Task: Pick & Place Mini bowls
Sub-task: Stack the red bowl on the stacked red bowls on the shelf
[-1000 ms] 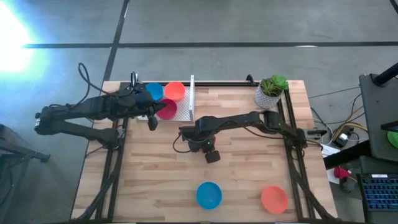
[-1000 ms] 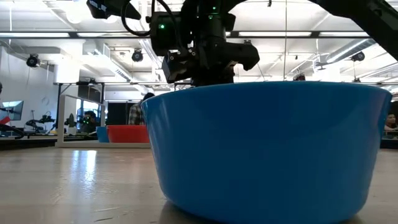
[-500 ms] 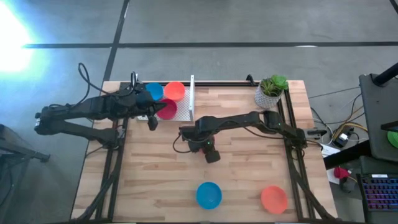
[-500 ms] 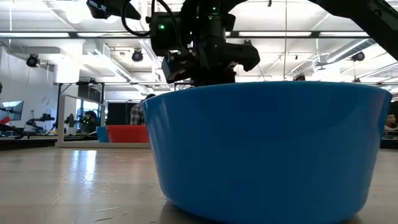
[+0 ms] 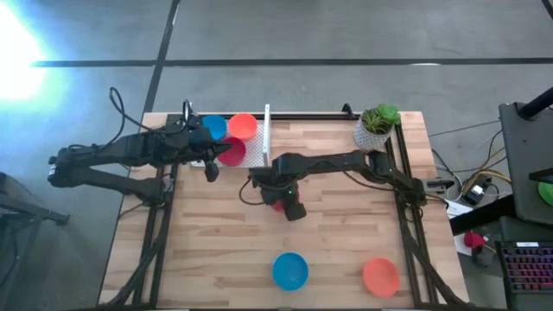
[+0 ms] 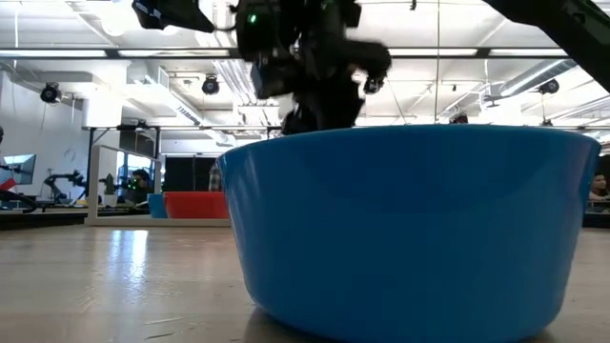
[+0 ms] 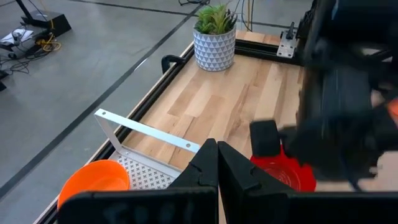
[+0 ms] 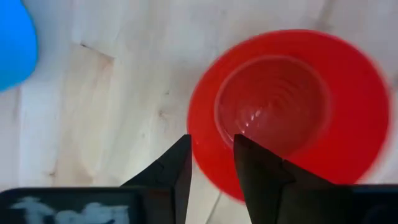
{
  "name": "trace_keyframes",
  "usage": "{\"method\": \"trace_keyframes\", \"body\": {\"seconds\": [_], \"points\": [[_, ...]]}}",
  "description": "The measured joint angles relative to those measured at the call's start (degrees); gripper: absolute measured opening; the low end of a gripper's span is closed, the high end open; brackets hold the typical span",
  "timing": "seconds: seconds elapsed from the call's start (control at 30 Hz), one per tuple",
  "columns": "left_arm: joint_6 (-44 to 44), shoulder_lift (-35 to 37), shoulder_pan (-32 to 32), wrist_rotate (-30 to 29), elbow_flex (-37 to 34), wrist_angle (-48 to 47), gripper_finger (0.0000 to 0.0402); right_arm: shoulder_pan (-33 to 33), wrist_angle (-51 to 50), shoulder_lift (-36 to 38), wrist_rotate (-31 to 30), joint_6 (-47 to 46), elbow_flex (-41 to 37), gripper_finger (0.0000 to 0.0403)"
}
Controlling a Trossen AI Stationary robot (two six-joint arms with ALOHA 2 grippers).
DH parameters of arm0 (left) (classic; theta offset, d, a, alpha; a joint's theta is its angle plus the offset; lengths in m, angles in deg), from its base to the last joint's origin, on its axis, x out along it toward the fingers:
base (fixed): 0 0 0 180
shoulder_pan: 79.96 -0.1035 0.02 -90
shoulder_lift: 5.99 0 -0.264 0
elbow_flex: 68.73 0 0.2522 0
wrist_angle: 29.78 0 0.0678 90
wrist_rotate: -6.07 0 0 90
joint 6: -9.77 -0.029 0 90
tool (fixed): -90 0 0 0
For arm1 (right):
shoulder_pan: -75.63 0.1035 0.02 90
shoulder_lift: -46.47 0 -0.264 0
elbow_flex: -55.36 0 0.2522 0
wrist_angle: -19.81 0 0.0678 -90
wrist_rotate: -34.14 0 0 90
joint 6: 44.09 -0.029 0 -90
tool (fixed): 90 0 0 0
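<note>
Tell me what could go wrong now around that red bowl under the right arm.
The red bowl lies just under the open right fingers, its rim showing in the gap between them; a low sweep might catch and drag it. The left fingers, shut, wait close by, so the two might brush.

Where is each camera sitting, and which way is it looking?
High view: above the table, looking straight down; both arms show, the right gripper mid-table.
Low view: at tabletop height, facing a blue bowl; an arm hangs behind it.
Left wrist view: on the left arm, looking past its shut fingers toward the plant pot.
Right wrist view: on the right arm, looking down past its fingers at a red bowl.
Shared: both wrist views show that red bowl.
</note>
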Motion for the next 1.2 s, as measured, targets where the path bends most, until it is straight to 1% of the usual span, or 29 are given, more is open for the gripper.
{"method": "trace_keyframes", "body": {"seconds": [0.13,0.27,0.43,0.53,0.67,0.83,1.03,1.13,1.2], "points": [[-0.29,-0.11,0.0,0.14,-0.03,-1.3,0.0,-0.71,-0.77,3.63,-0.01,-1.63,0.95,0.0105],[-0.39,-0.28,0.0,0.45,-1.03,-1.97,0.0,-0.85,-0.74,8.88,-0.36,-2.48,-0.11,0.0098],[-0.28,-1.64,0.02,1.45,-1.94,-1.6,0.0,-0.87,-0.38,16.07,-2.82,-3.46,-1.28,0.0091],[-1.82,-2.97,0.04,1.73,-2.55,-0.71,0.0001,-0.91,-0.19,20.43,-3.58,-4.23,-1.7,0.0087],[-4.43,-5.0,0.04,2.0,-2.64,0.7,0.0009,-0.91,0.65,26.03,-5.58,-6.68,-2.66,0.0082],[-5.95,-8.53,0.04,3.54,-2.0,2.25,0.0027,-0.95,3.85,31.74,-6.01,-8.51,-6.6,0.0075],[-0.07,-13.88,0.04,5.47,-0.2,2.97,0.006,-0.95,5.97,38.06,-6.01,-7.98,-13.31,0.0073],[3.15,-17.32,0.04,8.43,0.22,2.92,0.0077,-0.95,8.05,41.45,-5.99,-7.52,-16.81,0.0077],[5.65,-19.93,0.04,9.29,0.55,2.92,0.0084,-0.94,9.87,43.93,-5.99,-7.49,-18.95,0.0077]]}}
